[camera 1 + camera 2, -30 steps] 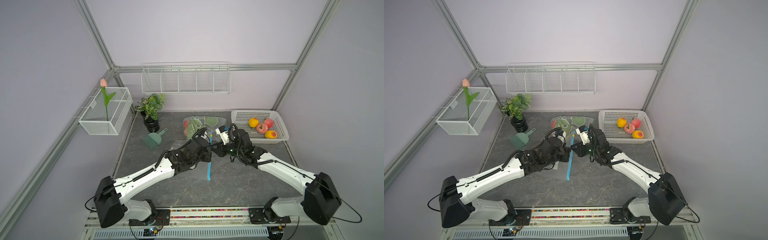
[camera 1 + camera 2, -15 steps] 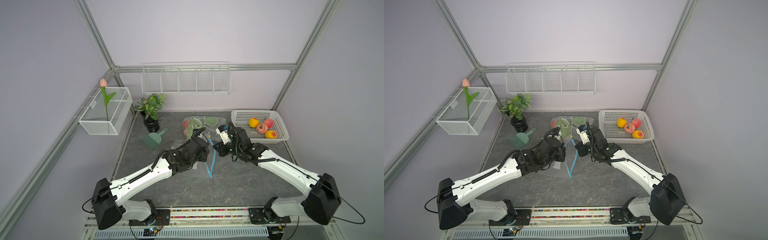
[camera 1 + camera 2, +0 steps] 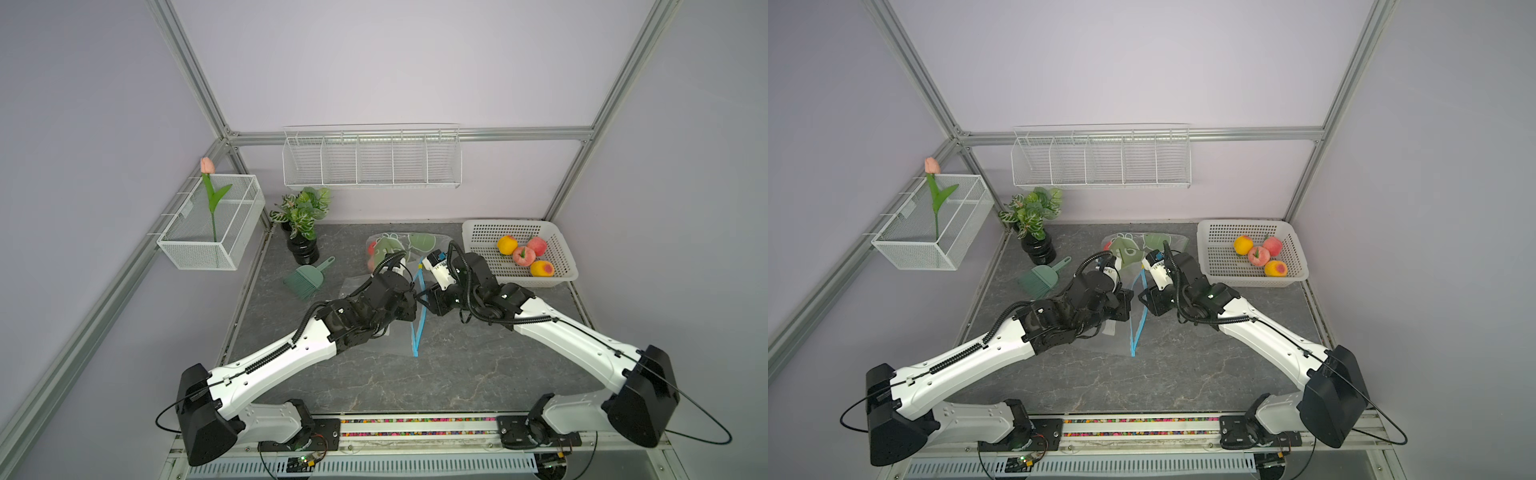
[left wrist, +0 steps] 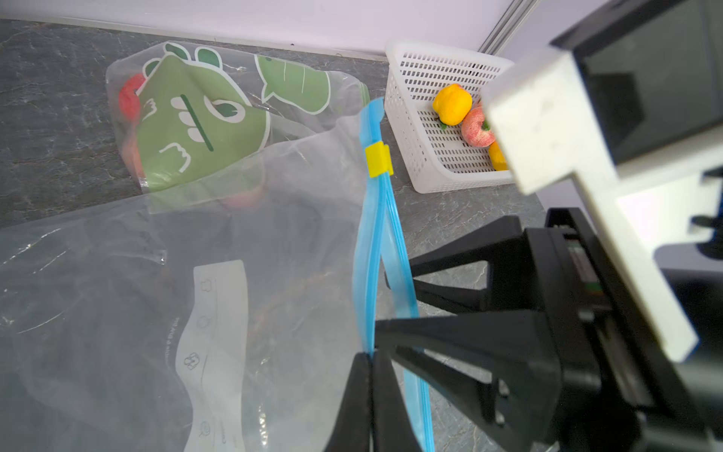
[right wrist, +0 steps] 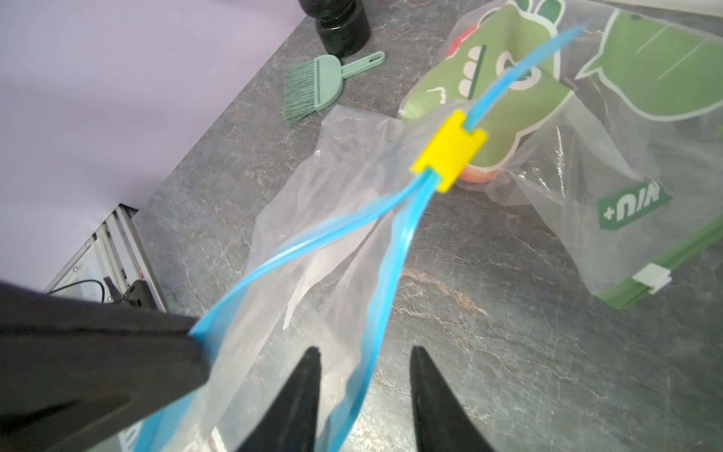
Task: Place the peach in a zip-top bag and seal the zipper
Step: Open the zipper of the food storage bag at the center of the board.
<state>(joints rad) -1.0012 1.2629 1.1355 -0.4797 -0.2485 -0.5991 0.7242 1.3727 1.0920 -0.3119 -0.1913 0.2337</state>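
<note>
The left gripper pinches one blue zipper lip of the clear zip-top bag. The right gripper stands spread astride the other lip. The peach lies in the basket beyond the right gripper's outer side, so that arm is nearer.

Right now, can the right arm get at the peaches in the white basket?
Probably yes. The right gripper is open, with the blue zipper loose between its jaws. The basket lies open-topped beside that arm, its peaches uncovered. The left gripper, shut on that zipper, stands away from the path.
</note>
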